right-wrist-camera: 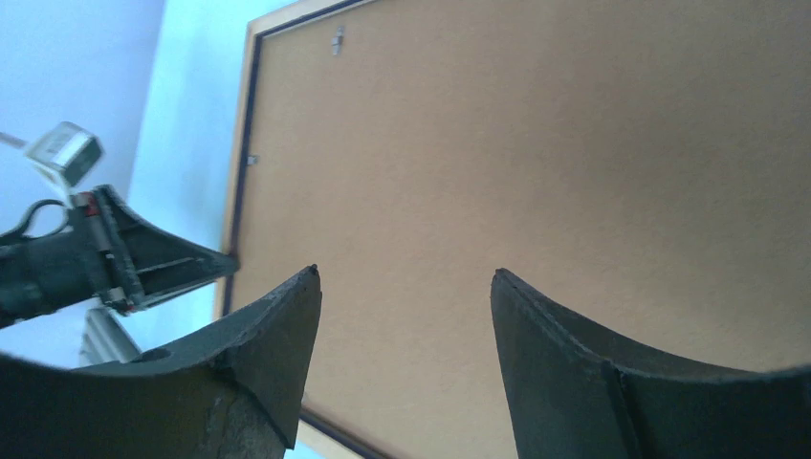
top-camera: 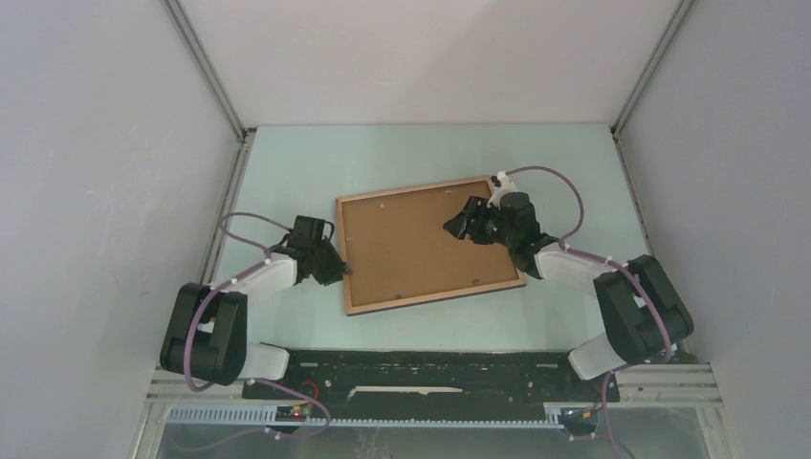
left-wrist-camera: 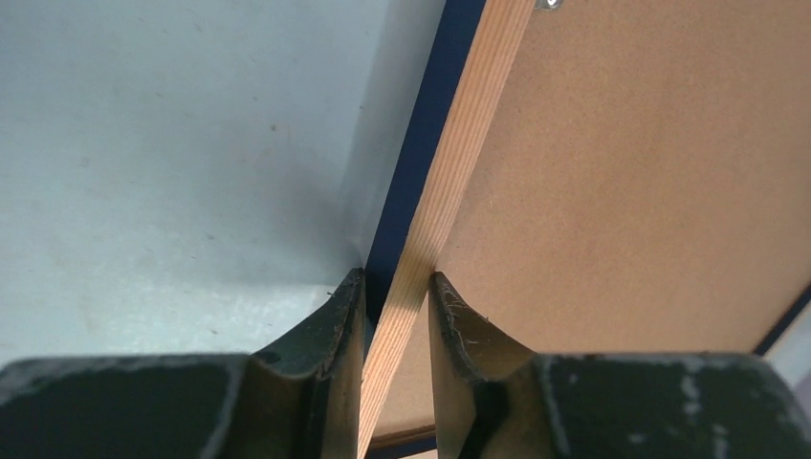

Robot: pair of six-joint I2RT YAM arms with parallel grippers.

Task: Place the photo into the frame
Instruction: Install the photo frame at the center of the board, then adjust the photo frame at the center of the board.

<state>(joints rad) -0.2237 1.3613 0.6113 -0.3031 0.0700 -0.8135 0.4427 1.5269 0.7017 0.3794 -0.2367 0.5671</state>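
We have the frame (top-camera: pixel 437 297) lying back-up on the table (top-camera: pixel 402 153), its long axis running across in front of us, the right end swung a little farther away. The board (top-camera: pixel 411 244) sits inside the rails and covers the whole opening. We cannot see the photo in any view, so we cannot tell whether it lies under the board or somewhere out of sight. The left gripper (left-wrist-camera: pixel 394 282) is at the short left rail (left-wrist-camera: pixel 449 163), one finger outside on the table side and one inside on the board side. The jaws look pinched across that rail, with the wood filling the gap between them. The right gripper (right-wrist-camera: pixel 402 277) hangs over the right part of the board with its jaws spread and nothing between them, pointing down at the brown surface, not at an edge. We judge that the coming move turns on this: the opening is reached only from above, through the board, and the right arm is the nearer one to lift it while the left steadies the frame. Small metal tabs (right-wrist-camera: pixel 337 38) along the inner edge seem to stand in the way. If they hold the board down, a straight pull may drag the frame along with it. Nothing else lies on the table near the frame.
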